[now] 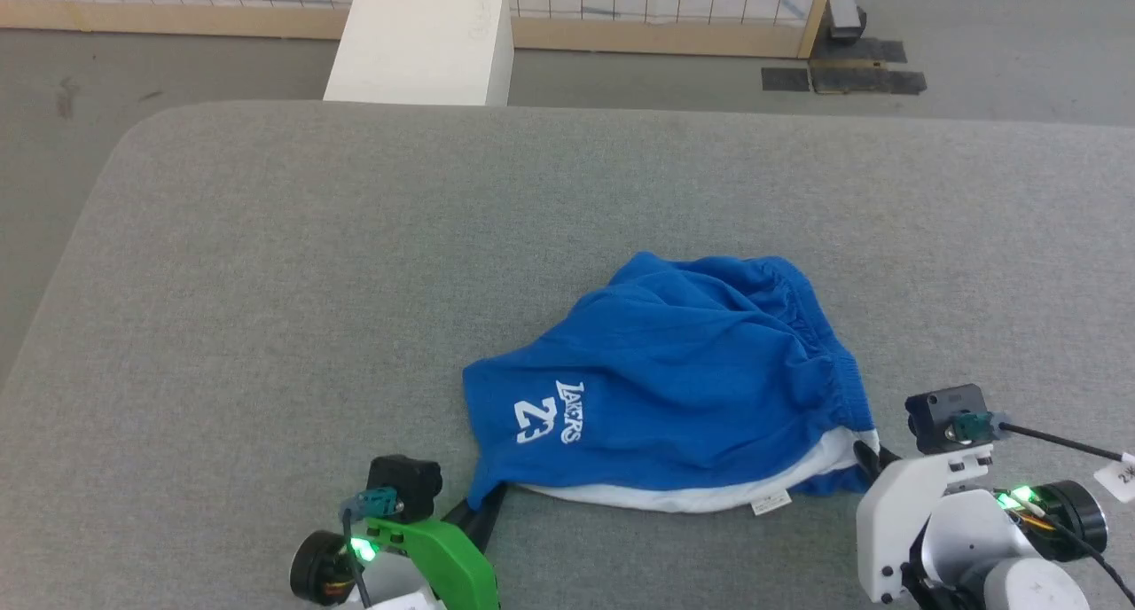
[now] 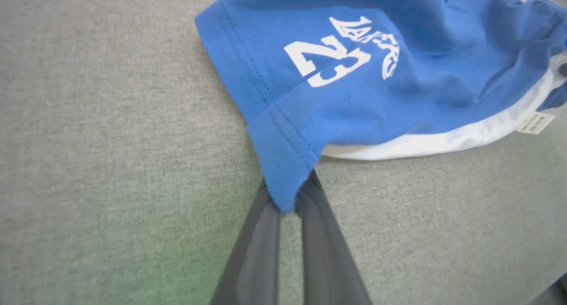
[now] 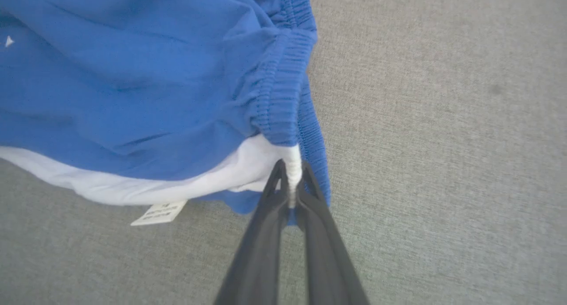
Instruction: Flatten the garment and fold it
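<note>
**Head view.** The shorts (image 1: 674, 379) lie crumpled at lower centre of the grey table (image 1: 266, 282), with their long axis running left to right between the grippers. The left gripper (image 1: 488, 501) meets their lower-left corner, and the right gripper (image 1: 864, 455) meets their lower-right end.

**Left wrist view.** The fingers are closed on the blue hem corner (image 2: 283, 172). The shorts spread toward the upper right.

**Right wrist view.** The fingers are closed, apparently pinching the white edge below the waistband (image 3: 283, 96). The shorts spread toward the upper left.
</note>
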You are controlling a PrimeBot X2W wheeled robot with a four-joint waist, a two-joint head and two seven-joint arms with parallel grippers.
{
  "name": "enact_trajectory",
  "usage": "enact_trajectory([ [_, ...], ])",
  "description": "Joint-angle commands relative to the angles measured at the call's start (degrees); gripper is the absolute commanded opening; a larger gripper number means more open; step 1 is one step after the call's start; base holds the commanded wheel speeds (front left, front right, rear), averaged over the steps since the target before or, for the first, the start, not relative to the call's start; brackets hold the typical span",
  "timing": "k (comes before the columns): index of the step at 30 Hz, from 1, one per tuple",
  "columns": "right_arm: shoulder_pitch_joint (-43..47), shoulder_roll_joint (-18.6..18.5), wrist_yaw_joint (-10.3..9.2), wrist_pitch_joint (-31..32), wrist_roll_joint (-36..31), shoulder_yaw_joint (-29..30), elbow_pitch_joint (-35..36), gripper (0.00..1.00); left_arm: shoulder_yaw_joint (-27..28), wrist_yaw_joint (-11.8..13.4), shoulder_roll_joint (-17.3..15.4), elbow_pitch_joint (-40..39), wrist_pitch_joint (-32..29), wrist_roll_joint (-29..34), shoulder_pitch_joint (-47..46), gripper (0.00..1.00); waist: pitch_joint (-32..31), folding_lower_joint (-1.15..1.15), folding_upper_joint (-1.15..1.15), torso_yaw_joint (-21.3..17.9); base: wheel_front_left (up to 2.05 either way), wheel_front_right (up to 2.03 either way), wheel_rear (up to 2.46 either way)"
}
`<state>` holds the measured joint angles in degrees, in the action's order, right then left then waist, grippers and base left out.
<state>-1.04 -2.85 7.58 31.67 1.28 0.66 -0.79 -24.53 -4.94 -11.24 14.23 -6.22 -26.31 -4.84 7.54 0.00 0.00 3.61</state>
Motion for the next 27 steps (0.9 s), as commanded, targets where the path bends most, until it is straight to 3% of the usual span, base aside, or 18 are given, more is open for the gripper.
enact_trajectory([
  [1, 1.1, 0.0, -0.09, 0.1, 0.6, -0.1, 1.2, 0.00, -0.1, -0.4, -0.7, -1.1, 0.0, -0.3, -0.9, 0.00, -0.7, 0.00, 0.00, -0.2, 0.00, 0.00, 0.00],
  [8, 2.5, -0.2, -0.09, 4.5, 0.8, -1.7, 11.4, 0.00, 1.5, -1.7, -3.6, -11.6, -3.1, -5.6, -2.7, 0.00, -2.5, 0.00, 0.00, -0.7, 0.00, 0.00, 0.00],
  [15, -6.1, -6.1, -0.09, 9.3, 1.9, -5.0, 18.6, 0.00, 3.6, -2.2, -8.4, -20.3, -9.8, -10.7, -11.6, 0.00, -1.6, 0.00, 0.00, -1.4, 0.00, 0.00, 0.00],
  [18, -15.2, -10.2, -0.09, 10.9, 3.1, -7.3, 17.6, 0.00, 4.8, -2.4, -8.7, -21.0, -12.2, -14.5, -18.5, 0.00, 0.5, 0.00, 0.00, -1.7, 0.00, 0.00, 0.00],
  [19, -22.1, -12.4, -0.09, 11.5, 4.0, -9.0, 15.6, 0.00, 5.7, -2.4, -9.3, -20.0, -13.5, -15.9, -23.9, 0.00, 2.3, 0.00, 0.00, -2.0, 0.00, 0.00, 0.00],
  [27, -50.8, -15.5, -0.09, 9.9, 6.0, -16.2, 2.5, 0.00, 10.2, -2.1, -10.6, -9.9, -12.4, -14.5, -47.2, 0.00, 12.6, 0.00, 0.00, -3.0, 0.00, 0.00, 0.00],
])
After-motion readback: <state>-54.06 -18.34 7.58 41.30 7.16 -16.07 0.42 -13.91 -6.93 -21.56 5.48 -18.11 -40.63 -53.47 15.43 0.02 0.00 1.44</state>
